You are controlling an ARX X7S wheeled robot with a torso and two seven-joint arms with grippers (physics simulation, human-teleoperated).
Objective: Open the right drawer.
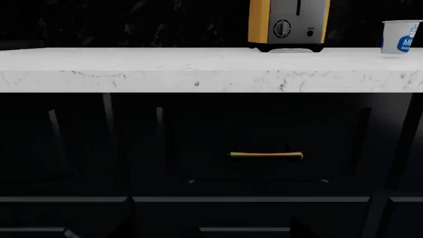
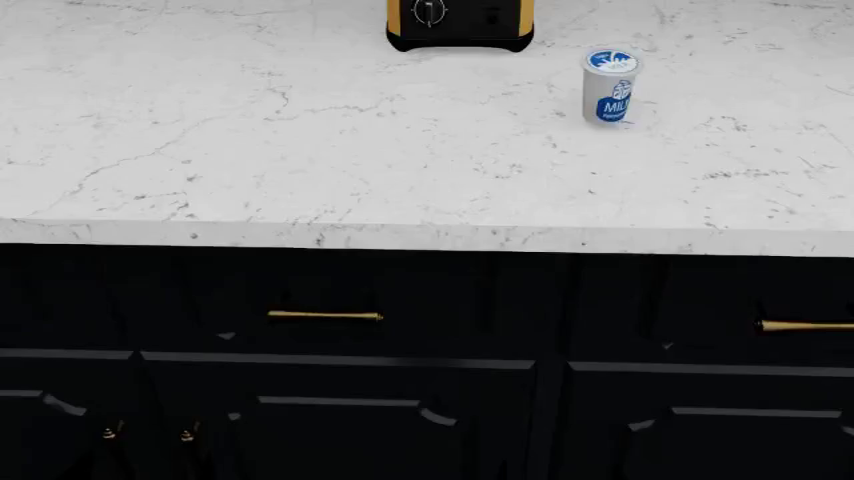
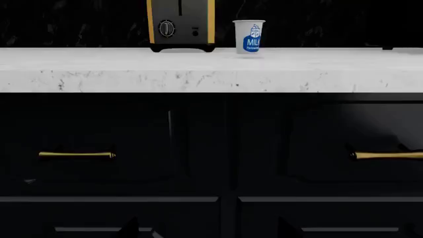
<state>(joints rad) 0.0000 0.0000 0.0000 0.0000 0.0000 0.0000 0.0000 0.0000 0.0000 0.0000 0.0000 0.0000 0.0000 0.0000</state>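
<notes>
Two black drawers sit side by side under the edge of the white marble table (image 2: 267,150), both shut flush with the cabinet front. Nearest, at the bottom of the head view, are the panelled cabinet doors (image 2: 334,430) with small brass knobs (image 2: 187,435). Just above them, the left drawer (image 2: 400,300) carries a slim brass bar handle (image 2: 324,316). The right drawer (image 2: 707,300) lies beside it, toward the right edge of the head view, with its own handle (image 2: 806,326) partly cut off by the frame; the right wrist view also shows this handle (image 3: 387,155). Farther back on the table stands a milk cup (image 2: 611,85), upright, and behind it, well apart, a yellow and black toaster (image 2: 461,22) at the far edge. Both grippers appear faintly at the bottom of the wrist views, and both are open.
</notes>
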